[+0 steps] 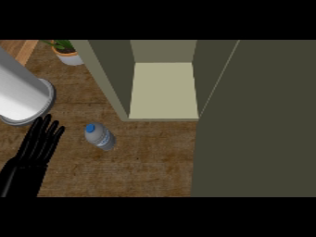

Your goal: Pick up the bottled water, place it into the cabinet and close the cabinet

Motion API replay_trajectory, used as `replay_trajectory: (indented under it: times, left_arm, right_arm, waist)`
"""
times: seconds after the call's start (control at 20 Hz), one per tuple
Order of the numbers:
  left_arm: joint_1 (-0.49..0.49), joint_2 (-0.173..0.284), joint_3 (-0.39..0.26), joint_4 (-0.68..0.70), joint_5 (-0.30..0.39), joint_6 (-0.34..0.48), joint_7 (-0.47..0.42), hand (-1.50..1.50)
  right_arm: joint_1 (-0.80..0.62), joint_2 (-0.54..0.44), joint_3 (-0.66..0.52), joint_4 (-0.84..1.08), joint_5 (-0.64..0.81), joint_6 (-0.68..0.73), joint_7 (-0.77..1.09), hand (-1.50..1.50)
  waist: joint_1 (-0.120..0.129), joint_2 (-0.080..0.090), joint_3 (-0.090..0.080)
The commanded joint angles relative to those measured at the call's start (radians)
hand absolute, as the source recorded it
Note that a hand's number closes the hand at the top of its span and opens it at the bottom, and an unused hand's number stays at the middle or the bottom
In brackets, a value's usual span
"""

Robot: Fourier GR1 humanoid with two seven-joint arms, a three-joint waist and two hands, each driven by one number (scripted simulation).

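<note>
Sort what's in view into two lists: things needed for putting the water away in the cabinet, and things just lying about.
For the job:
bottle, standing on the counter
cabinet, open, shelf bare
cabinet door, swung open at right
left robot hand, open, beside the bottle

Lying about:
potted plant, far left corner
grey cylinder, at left

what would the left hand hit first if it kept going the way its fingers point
Probably the big grey cylinder: the left hand has straight fingers aimed up and slightly right, at the cylinder's rim. Height is unclear from above. The bottle lies off to its right.
</note>
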Motion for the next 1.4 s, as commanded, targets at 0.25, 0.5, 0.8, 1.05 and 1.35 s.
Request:
replay_trajectory:
  times: [0.25,0.5,0.8,1.05,1.35]
  left_arm:
    - [-0.028,0.005,0.024,0.182,-0.086,-0.051,-0.123,-1.50]
    - [-0.224,0.059,0.102,0.483,-0.099,-0.084,-0.199,-1.50]
    - [-0.359,0.040,0.136,0.757,-0.106,-0.086,-0.273,-1.50]
    - [-0.405,0.094,0.184,0.987,-0.107,-0.166,-0.388,-1.50]
    - [-0.492,0.056,0.183,1.127,-0.104,-0.169,-0.413,-1.50]
  right_arm:
    - [0.004,-0.031,0.002,-0.056,-0.038,-0.006,0.048,-1.50]
    - [0.115,-0.043,0.038,-0.067,-0.018,0.026,-0.047,-1.50]
    - [0.024,-0.029,0.056,-0.025,0.020,-0.010,-0.023,-1.50]
    - [0.114,-0.045,0.083,-0.039,0.016,0.000,-0.081,-1.50]
    - [0.132,-0.064,0.098,-0.042,0.008,0.004,-0.111,-1.50]
  waist:
    - [0.002,0.000,0.000]
    - [-0.009,0.000,0.000]
    - [-0.009,0.003,-0.001]
    - [-0.011,0.002,-0.001]
    - [-0.012,0.002,-0.001]
